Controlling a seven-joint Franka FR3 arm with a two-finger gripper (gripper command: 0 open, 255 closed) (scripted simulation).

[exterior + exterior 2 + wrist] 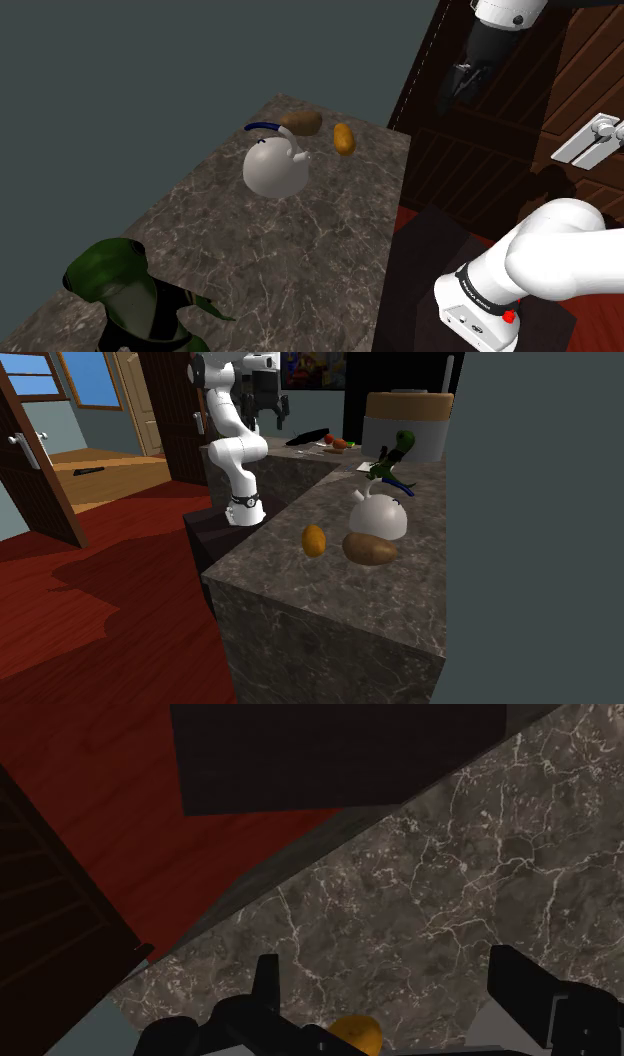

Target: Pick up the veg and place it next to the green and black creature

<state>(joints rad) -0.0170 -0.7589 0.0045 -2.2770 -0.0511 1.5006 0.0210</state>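
Note:
A brown potato (301, 123) (370, 549) lies at the far end of the marble counter (300, 250), touching a white round kettle (275, 168) (378, 514). An orange oval piece (343, 138) (314, 540) (355, 1032) lies just beside them, nearer the counter's edge. The green and black frog-like creature (125, 295) (395, 452) stands at the counter's other end. My gripper (462, 85) (262, 407) (392, 989) hangs open and empty, high above the counter. In the wrist view the orange piece shows low between the fingers, far below them.
My stand (470, 270) sits on red floor (90, 602) against the counter's long side. Dark wooden panelling with a white handle (590, 140) is behind the arm. A second counter (300, 462) with small items and a tall lidded bin (405, 422) stand beyond the creature.

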